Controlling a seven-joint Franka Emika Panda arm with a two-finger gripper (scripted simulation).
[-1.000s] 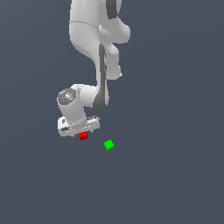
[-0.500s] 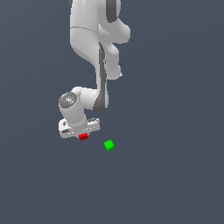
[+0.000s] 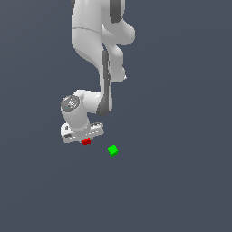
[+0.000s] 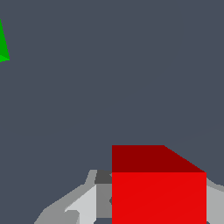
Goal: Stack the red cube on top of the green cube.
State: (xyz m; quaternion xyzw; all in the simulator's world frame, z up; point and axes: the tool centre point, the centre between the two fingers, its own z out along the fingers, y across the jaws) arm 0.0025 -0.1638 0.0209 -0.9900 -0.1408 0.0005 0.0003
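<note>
Over the dark grey bench (image 3: 181, 190), seen from the exterior view, the white arm (image 3: 97, 41) bends down from the top of the picture and ends in its jaws (image 3: 84, 138), held low. Right under them sits the red cube (image 3: 86, 142), only partly showing below the white hand; from this side I cannot make out whether it rests on the bench or hangs just clear of it. The green cube (image 3: 113, 150) lies on the bench by itself, near the red one, toward the exterior view's right and a little nearer the camera, with bare bench between them.

Seen from the wrist view, the red cube (image 4: 158, 188) fills much of the picture, close against the camera, with grey and white finger parts (image 4: 83, 203) showing on both sides of it. The jaws look closed against its sides, gripping it. The green cube (image 4: 3, 43) shows only as a sliver at the picture's edge, well apart from the red one.
</note>
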